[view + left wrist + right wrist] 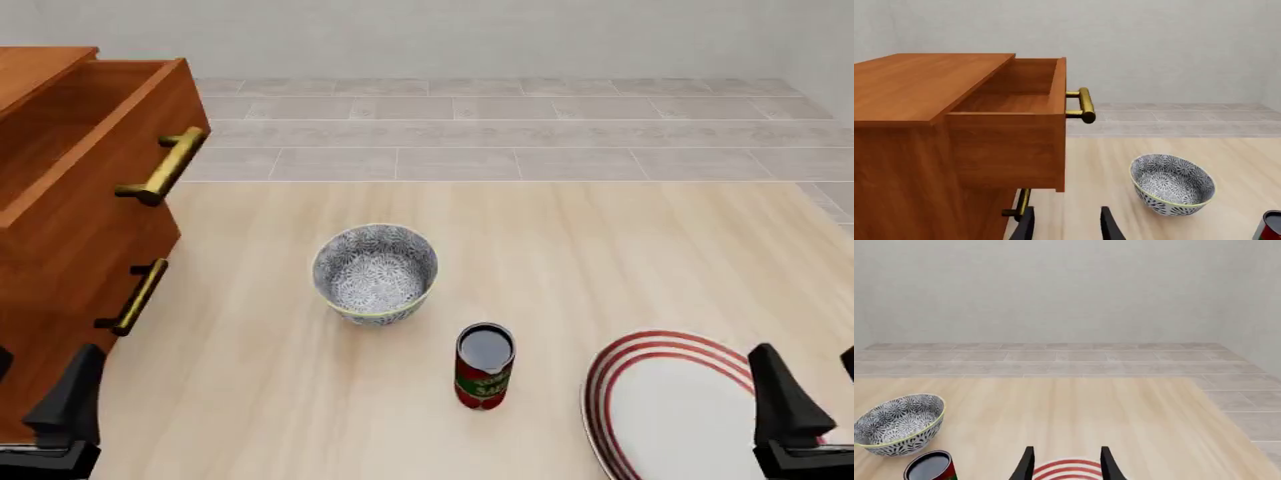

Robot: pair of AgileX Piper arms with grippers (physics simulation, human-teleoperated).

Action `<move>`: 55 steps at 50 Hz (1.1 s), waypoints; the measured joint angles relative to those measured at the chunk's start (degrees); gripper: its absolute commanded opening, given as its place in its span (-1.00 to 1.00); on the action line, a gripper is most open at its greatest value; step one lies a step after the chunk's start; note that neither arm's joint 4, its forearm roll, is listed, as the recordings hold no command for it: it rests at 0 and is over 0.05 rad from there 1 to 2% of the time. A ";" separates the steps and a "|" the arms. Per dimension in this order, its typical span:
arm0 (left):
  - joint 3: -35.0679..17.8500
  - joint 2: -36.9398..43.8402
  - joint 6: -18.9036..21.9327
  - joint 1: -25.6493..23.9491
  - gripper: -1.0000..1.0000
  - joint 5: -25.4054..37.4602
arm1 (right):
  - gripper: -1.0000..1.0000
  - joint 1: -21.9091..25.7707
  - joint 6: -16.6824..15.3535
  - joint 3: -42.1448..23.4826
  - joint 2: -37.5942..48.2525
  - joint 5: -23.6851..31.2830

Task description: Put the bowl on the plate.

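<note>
At frame edge plate is cut off; both hands open, empty; bowl apart.

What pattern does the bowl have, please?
The bowl: dense grey-and-white floral, clearest in the left wrist view.

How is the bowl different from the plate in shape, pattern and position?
The bowl is deep with high walls; the plate is flat and wider. The bowl has a dense grey-and-white floral pattern; the plate is white with red rings at its rim. The bowl stands mid-table, left of the can; the plate lies to the can's right, at the near edge, partly out of view. Both are round and rest on the table.
</note>
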 measured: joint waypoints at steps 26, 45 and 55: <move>-0.15 0.27 0.00 0.00 1.00 -0.07 | 1.00 2.19 -0.88 -2.89 7.29 -4.45; -0.16 0.29 0.00 0.00 1.00 -0.07 | 1.00 9.22 -0.60 -12.57 25.16 -11.83; -0.16 0.29 0.00 0.00 1.00 -0.07 | 1.00 13.13 0.60 -19.58 32.76 -11.20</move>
